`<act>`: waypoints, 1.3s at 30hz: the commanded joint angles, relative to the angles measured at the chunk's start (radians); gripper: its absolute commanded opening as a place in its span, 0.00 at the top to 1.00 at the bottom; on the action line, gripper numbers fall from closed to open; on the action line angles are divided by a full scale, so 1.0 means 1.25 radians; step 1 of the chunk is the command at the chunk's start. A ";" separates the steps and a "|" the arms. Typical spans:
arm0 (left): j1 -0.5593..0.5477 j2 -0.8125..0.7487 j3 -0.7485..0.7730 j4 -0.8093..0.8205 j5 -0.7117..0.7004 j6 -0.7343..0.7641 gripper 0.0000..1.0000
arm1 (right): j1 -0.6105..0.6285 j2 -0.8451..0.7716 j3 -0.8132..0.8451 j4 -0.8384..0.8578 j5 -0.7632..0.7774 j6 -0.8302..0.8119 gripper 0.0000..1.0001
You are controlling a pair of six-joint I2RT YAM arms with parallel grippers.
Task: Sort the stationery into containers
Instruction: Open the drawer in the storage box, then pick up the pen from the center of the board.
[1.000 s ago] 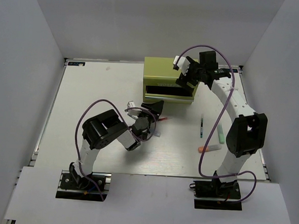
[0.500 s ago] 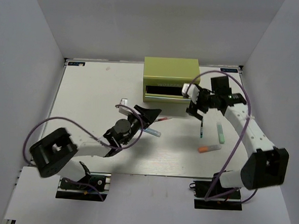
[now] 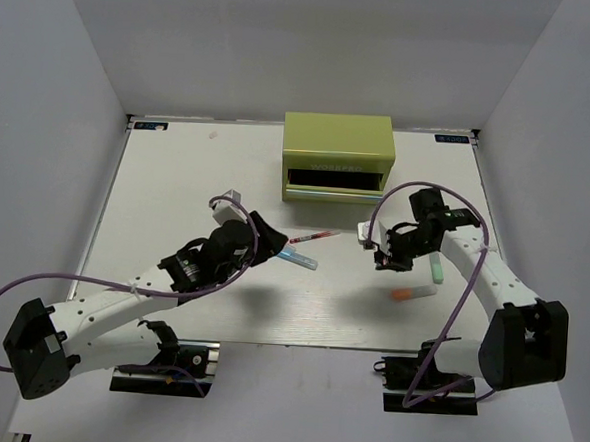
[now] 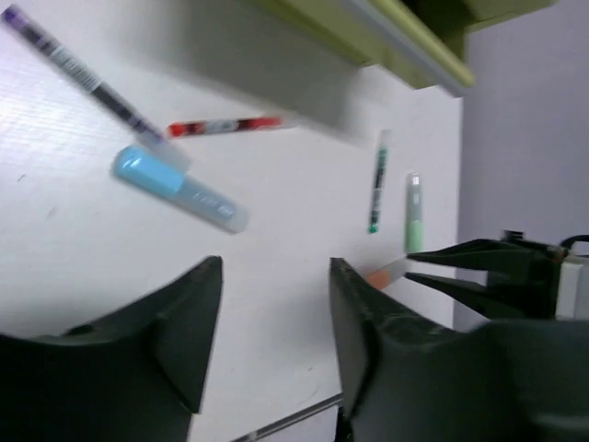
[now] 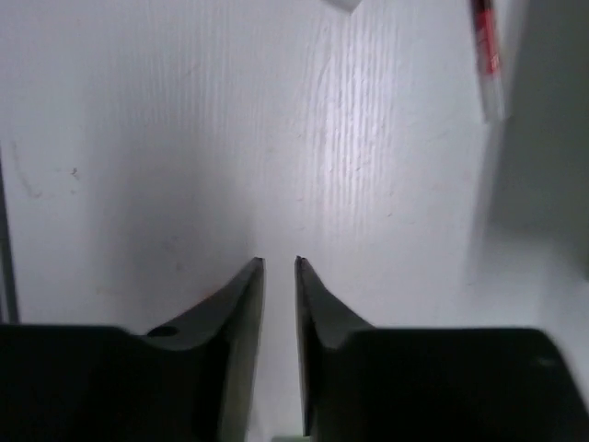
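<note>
Barely started, I'd say: everything's lying loose on the worktop (image 3: pixel 178 174) near the olive cabinet (image 3: pixel 338 143), and I can't see anything inside it. The red-and-white pen (image 3: pixel 312 237) and light blue marker (image 3: pixel 301 259) sit mid-worktop, just right of the left tool (image 4: pixel 276 304), which gapes open and empty. The dark thin pen (image 4: pixel 377 180), pale green marker (image 3: pixel 435 271) and orange marker (image 3: pixel 411 292) lie further right by the right tool (image 5: pixel 279 267). That one's pinched down to a slit, and I can't tell if it's got anything. There's lettering on the cabinet front, too small to read.
</note>
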 commanded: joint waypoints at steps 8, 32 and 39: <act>0.005 -0.055 -0.012 -0.218 0.014 -0.049 0.16 | -0.026 -0.138 -0.070 -0.027 0.141 -0.013 0.32; 0.005 0.055 0.050 -0.223 0.100 -0.026 0.01 | -0.066 0.016 -0.188 0.076 0.283 -0.083 0.30; 0.005 0.055 0.058 -0.223 0.108 -0.033 0.01 | -0.075 0.115 -0.172 0.083 0.307 -0.110 0.36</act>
